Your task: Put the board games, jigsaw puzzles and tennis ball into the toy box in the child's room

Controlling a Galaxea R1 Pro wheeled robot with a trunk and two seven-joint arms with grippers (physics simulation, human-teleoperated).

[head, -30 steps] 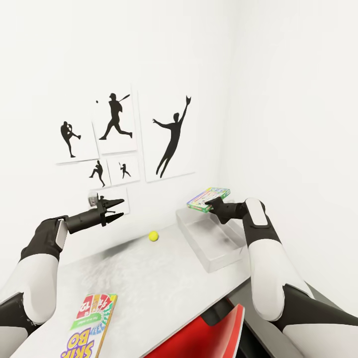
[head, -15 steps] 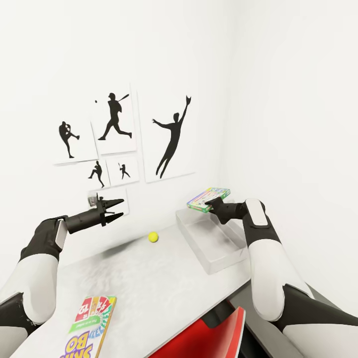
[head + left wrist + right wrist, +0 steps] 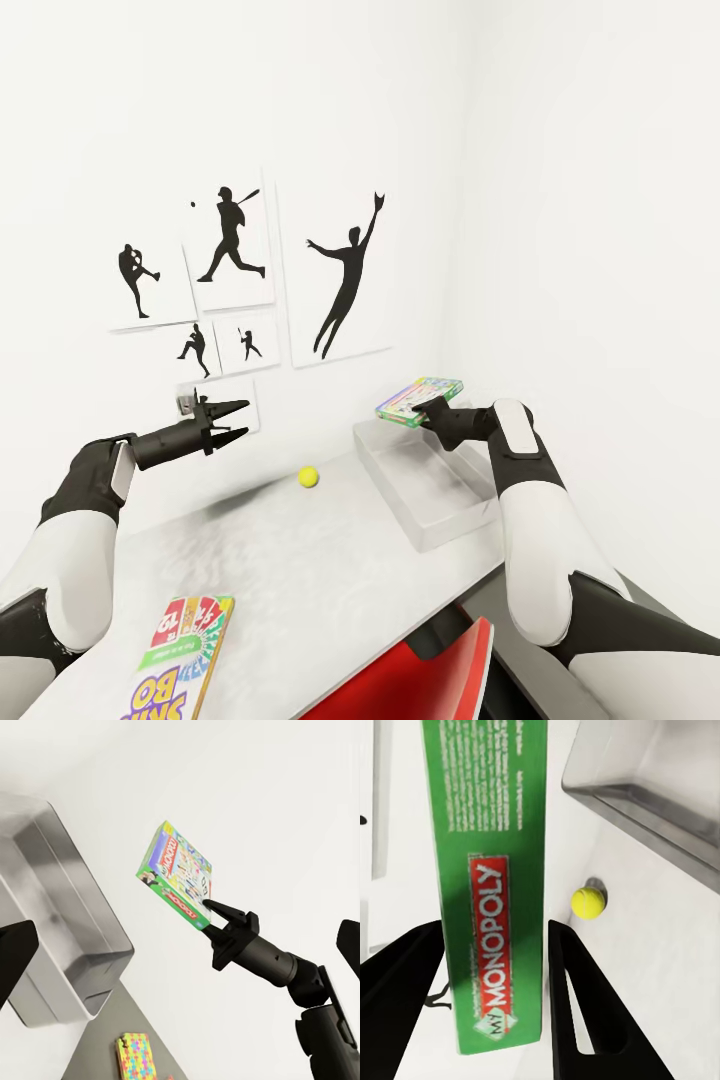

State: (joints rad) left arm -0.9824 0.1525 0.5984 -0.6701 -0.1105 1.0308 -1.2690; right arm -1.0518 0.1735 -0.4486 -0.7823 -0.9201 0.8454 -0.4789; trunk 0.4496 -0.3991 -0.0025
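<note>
— Two hands: what does each hold?
— Right hand (image 3: 428,409) grips the Monopoly box (image 3: 419,398) above the toy box (image 3: 430,478). Left hand (image 3: 232,421) hangs unclenched, holding nothing.
— And the ball (image 3: 309,476)?
— On the surface (image 3: 300,560), just beside the toy box.

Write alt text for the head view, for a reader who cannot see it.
The right end effector holds a green-edged Monopoly game box above the far end of a shallow light grey toy bin on a pale grey mottled table. The open left end effector hovers over the table, where a small yellow-green tennis ball and a colourful Skip-Bo box lie.
</note>
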